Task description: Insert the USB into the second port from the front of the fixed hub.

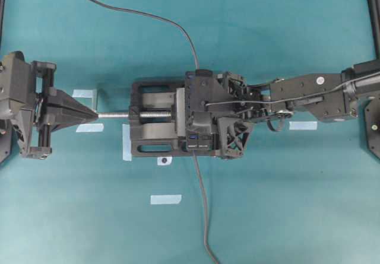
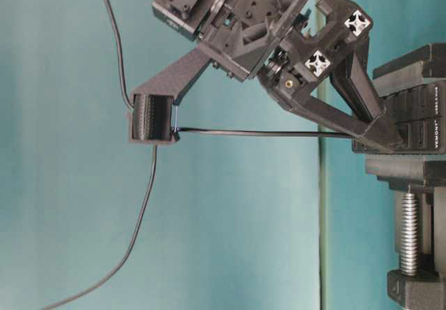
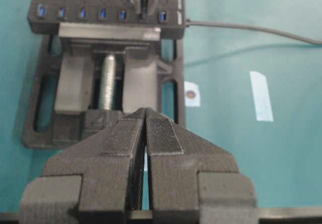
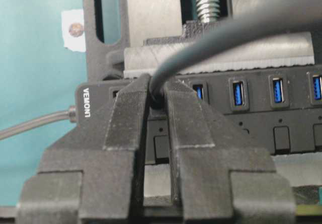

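The fixed hub [image 4: 251,114] is a black bar with blue slots, clamped in the vise; the overhead view shows only its front end [image 1: 197,146]. My right gripper [image 4: 157,89] is shut on the USB [image 4: 157,100], a black plug mostly hidden between the fingers. It sits at the hub's second slot from the end marked VEMONT. Its grey cable [image 4: 211,38] arcs up and away. The right gripper also shows in the overhead view [image 1: 193,129] and the table-level view [image 2: 385,141]. My left gripper [image 1: 94,115] is shut and empty, off the vise's screw end, and it also shows in the left wrist view [image 3: 146,114].
The black bench vise [image 1: 151,142] with a silver screw [image 1: 116,114] holds the hub. The hub's own cable [image 1: 205,216] runs to the table's front edge. Several tape strips [image 1: 165,199] lie on the teal mat. One tape patch carries a dark dot [image 1: 163,160].
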{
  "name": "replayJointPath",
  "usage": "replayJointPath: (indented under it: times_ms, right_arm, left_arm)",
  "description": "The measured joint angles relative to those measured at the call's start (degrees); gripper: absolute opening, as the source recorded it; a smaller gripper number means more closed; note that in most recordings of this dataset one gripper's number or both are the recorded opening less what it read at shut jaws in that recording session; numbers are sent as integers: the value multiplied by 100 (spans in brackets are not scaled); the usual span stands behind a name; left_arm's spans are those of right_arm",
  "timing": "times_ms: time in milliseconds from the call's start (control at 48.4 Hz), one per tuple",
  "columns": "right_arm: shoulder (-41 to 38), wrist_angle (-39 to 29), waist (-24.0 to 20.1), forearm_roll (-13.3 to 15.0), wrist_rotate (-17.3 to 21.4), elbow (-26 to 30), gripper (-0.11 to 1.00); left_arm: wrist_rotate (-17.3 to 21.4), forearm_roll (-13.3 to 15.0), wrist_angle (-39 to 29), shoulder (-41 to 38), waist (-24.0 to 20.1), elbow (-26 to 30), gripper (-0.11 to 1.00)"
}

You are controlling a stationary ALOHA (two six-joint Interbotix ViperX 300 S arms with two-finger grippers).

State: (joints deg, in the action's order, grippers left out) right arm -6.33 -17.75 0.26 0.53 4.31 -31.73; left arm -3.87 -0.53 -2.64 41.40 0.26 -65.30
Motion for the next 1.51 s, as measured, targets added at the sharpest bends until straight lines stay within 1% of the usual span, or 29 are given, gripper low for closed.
replayJointPath:
  times_ms: [145,228,290,331,393,455,517,538,641,745,1179,1510]
  right_arm:
    - [-18,-281,9,0,0,158,6]
    - [-26,-360,0,-9,0,185,11]
    - [-35,-378,-18,-9,0,167,18]
    - [-53,-387,-18,-9,0,158,26]
    - [-53,-352,-9,-9,0,158,40]
    - [-53,-290,-18,-9,0,158,57]
    - [-62,-272,-44,-9,0,158,72]
    - [-53,-272,-44,9,0,158,74]
    - [-53,-264,-44,26,0,158,75]
    - [-53,-246,9,26,0,158,87]
    - [185,-114,9,26,0,62,88]
    - [598,-26,9,0,0,-132,88]
  left_arm:
    - [0,0,0,9,0,-9,0]
    - [0,9,0,9,0,-9,0]
    - [0,9,9,0,0,0,0]
    - [0,9,9,9,0,0,0]
    - [0,0,9,9,0,0,0]
    - [0,9,0,0,0,-9,0]
    - [0,9,9,0,0,-9,0]
    - [0,0,9,9,0,-9,0]
    - [0,9,9,0,0,-9,0]
    - [0,9,0,9,0,-9,0]
    - [0,9,9,0,0,-9,0]
    - [0,9,18,9,0,-9,0]
